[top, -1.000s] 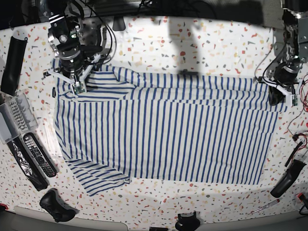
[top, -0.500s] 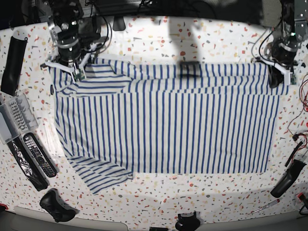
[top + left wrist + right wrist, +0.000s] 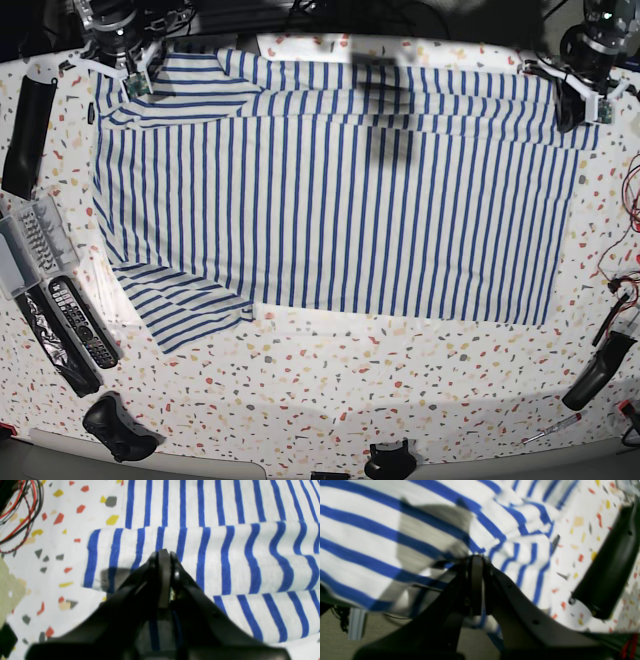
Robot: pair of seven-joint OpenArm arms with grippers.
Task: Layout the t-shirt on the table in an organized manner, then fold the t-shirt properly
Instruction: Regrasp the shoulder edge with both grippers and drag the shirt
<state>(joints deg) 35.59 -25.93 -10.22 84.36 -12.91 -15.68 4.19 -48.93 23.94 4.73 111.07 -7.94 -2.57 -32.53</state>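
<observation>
Two black robot arms with matte plastic grippers

The left black wedge-shaped gripper (image 3: 163, 555) and the right black wedge-shaped gripper (image 3: 476, 560) each taper to narrow flat fingers, with small round screws dotting their smooth sides; white brackets flank both wrists.

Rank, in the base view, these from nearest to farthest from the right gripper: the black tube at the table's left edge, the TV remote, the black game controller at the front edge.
Measured from the right gripper, at the shirt's far left corner:
1. Black tube, just left of and below the gripper.
2. TV remote, farther down the left side.
3. Black game controller, at the near edge, bottom left.
</observation>
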